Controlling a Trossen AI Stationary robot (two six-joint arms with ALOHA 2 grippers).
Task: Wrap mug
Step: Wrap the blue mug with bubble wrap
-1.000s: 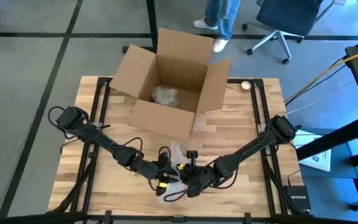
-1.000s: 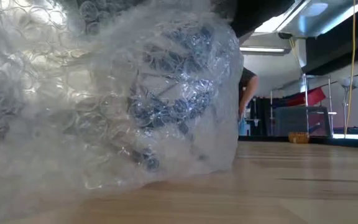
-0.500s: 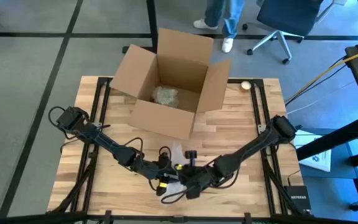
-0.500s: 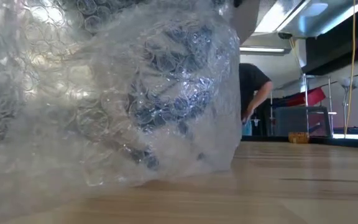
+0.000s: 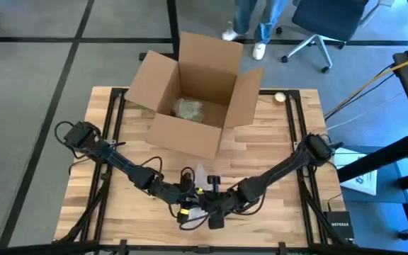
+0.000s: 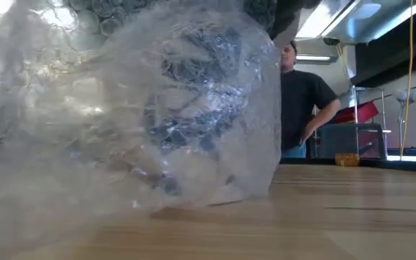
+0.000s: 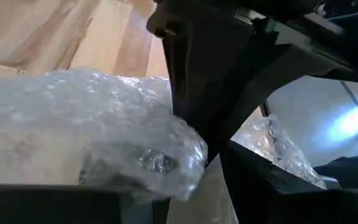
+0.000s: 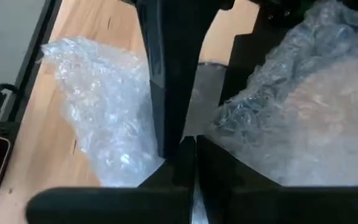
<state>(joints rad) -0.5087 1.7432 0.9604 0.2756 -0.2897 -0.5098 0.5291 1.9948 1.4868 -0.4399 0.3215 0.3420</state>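
Both arms met at the front edge of the desk (image 5: pixel 275 149), near its middle, over the mug bundle (image 6: pixel 193 123). The mug itself was only a dark shape inside the bubble wrap (image 5: pixel 198 175), seen in the low view resting on the desk. The wrap covered it fully on that side, so the wrapping looked mostly done.

The left gripper (image 5: pixel 183 202) came in from the desk's left side. Its wrist view showed wrap (image 7: pixel 92 137) bunched just ahead of the claw, but I could not tell whether that claw was open or closed. It was probably there to steady the bundle while the other arm worked.

The right gripper (image 5: pixel 214 205) reached in from the right. Its fingers (image 8: pixel 188 168) sat pressed together, apparently pinching a fold of wrap, likely to pull the loose sheet tight over the mug.

An open cardboard box (image 5: pixel 197 95) stood at the back of the desk, already holding one wrapped item (image 5: pixel 188 108). It was probably placed there to take finished bundles. A person (image 6: pixel 302 101) stood behind the desk, well apart.
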